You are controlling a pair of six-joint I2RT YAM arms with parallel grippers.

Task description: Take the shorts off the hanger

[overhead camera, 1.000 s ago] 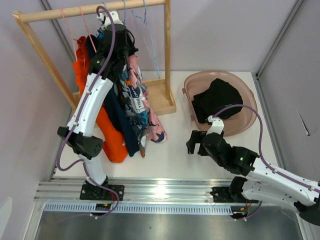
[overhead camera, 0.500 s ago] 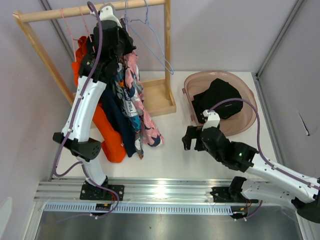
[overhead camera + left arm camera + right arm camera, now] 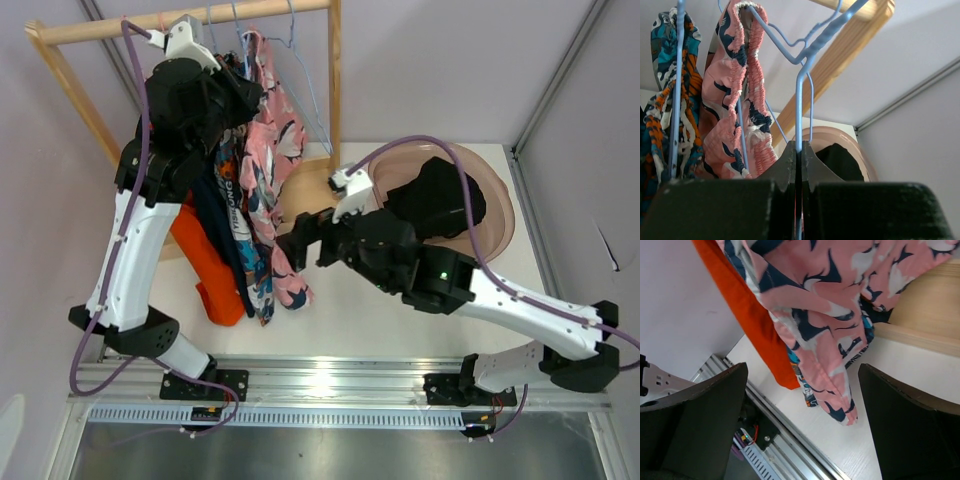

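Pink floral shorts hang from a blue wire hanger under the wooden rail. My left gripper is shut on the hanger's wire, just right of the shorts' waistband. Teal-orange-white shorts, navy shorts and orange shorts hang to the left. My right gripper stands wide open beside the pink shorts' lower hem, holding nothing. Black shorts lie in the tub.
The wooden rack has a base board right behind my right gripper. A brown tub sits at the right. The arms' metal rail runs along the near edge. Grey walls close in on both sides.
My left gripper has risen with the blue hanger, lifting the pink shorts. My right arm has swung left from beside the tub to the pink shorts' hem, still open.
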